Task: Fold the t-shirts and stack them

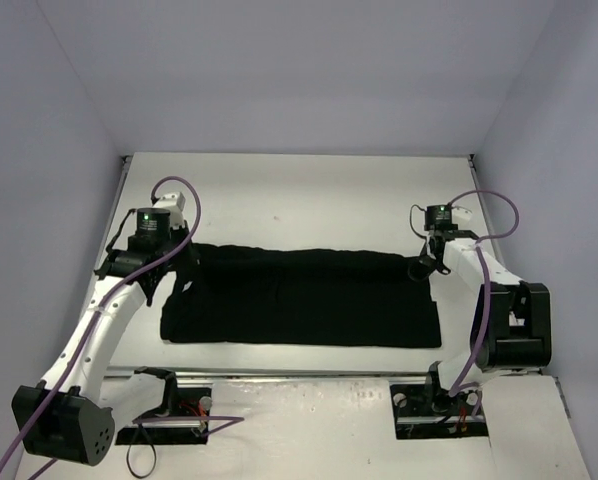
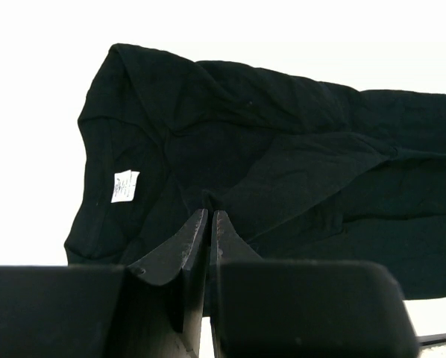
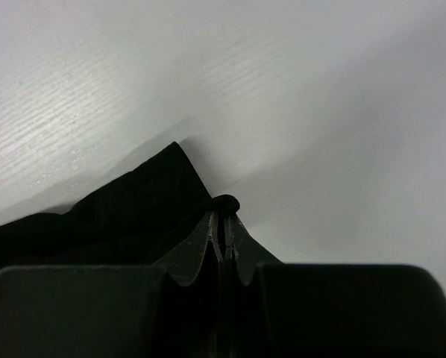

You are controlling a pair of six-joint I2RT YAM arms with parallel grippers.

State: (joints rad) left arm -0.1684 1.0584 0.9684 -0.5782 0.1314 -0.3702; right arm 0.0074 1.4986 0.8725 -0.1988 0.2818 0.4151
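Shirt (image 1: 299,300) lies across mid-bench (image 1: 309,185) as a wide dark band, its far edge raised, so the 1st lengthwise fold looks approx half done. L gripper (image 2: 210,215), bench-left, is clamped on that edge; R gripper (image 3: 221,218), bench-right, likewise. Left to do, I'd judge: lay edge down, cross-folds, stacking.

A white table (image 1: 309,190) sits in a small room. A pale purple back wall (image 1: 299,80) stands at its far edge. A left wall (image 1: 39,200) and a right wall (image 1: 569,180) rise along its side edges. A metal rail (image 1: 299,373) runs along the near edge. The light is bright.
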